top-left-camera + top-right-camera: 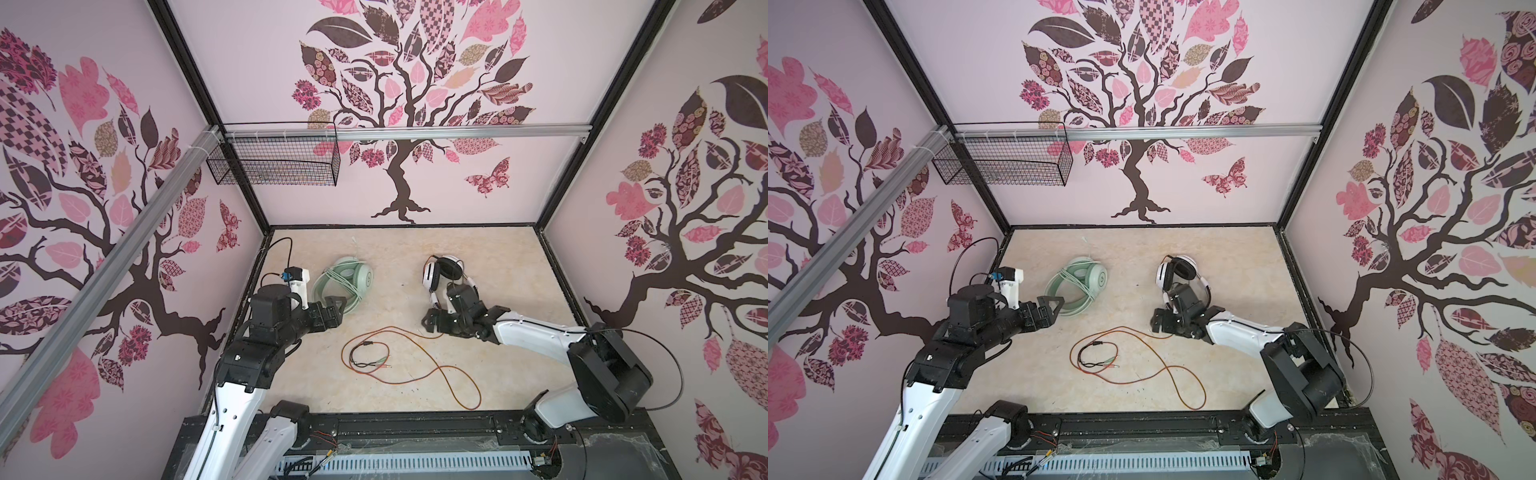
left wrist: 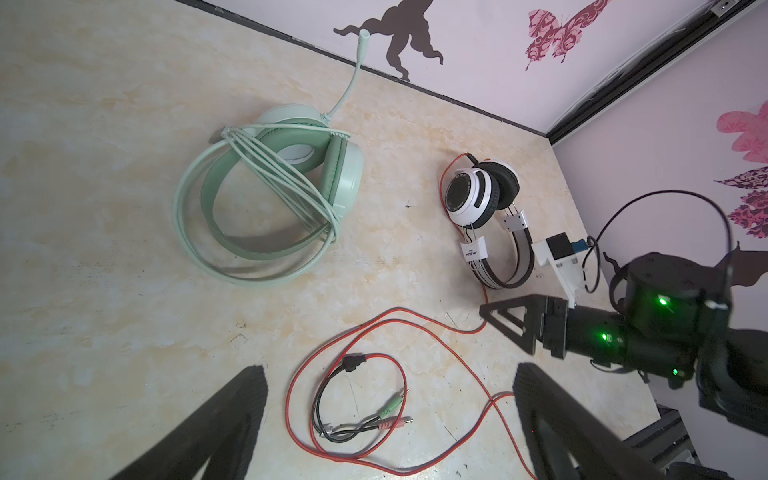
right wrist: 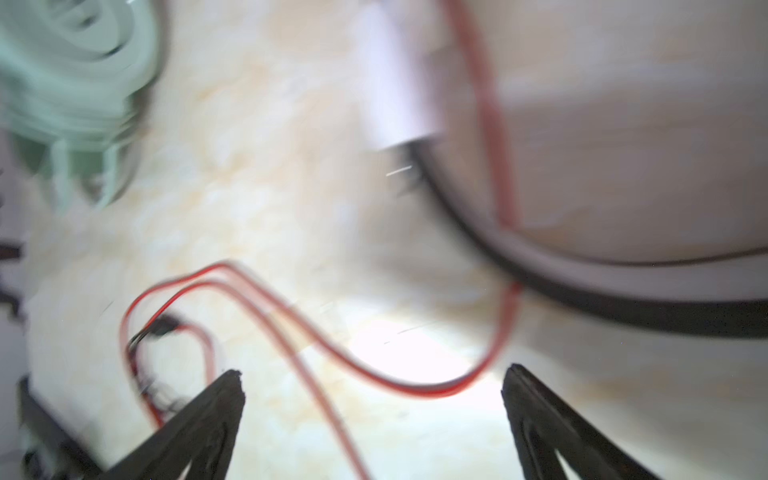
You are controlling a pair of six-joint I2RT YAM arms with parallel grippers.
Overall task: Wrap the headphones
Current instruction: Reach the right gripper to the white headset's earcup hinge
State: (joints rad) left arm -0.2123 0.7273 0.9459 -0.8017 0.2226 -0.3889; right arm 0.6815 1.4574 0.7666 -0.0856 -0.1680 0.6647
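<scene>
Right pincer (image 3: 374, 370) gapes wide and empty just above the loose orange-red cable (image 3: 432, 388) beside the white-and-black headset (image 1: 440, 270) on the tabletop (image 1: 519, 270), mint-green headset (image 1: 353, 276) looking already wrapped, so next it must pinch that cable and start winding.

Showing a mint-green headset (image 1: 347, 282) lying on the surface (image 1: 498, 257), pale cable wound around it, with the left gripper (image 1: 337, 311) poised high above the table, jaws spread. Showing the right gripper (image 1: 438, 309), jaws likewise spread, overlapping the band of a white-and-black headset (image 1: 444, 270), with its orange-red cable (image 1: 453, 374) sprawling loose in loops toward the near edge.
</scene>
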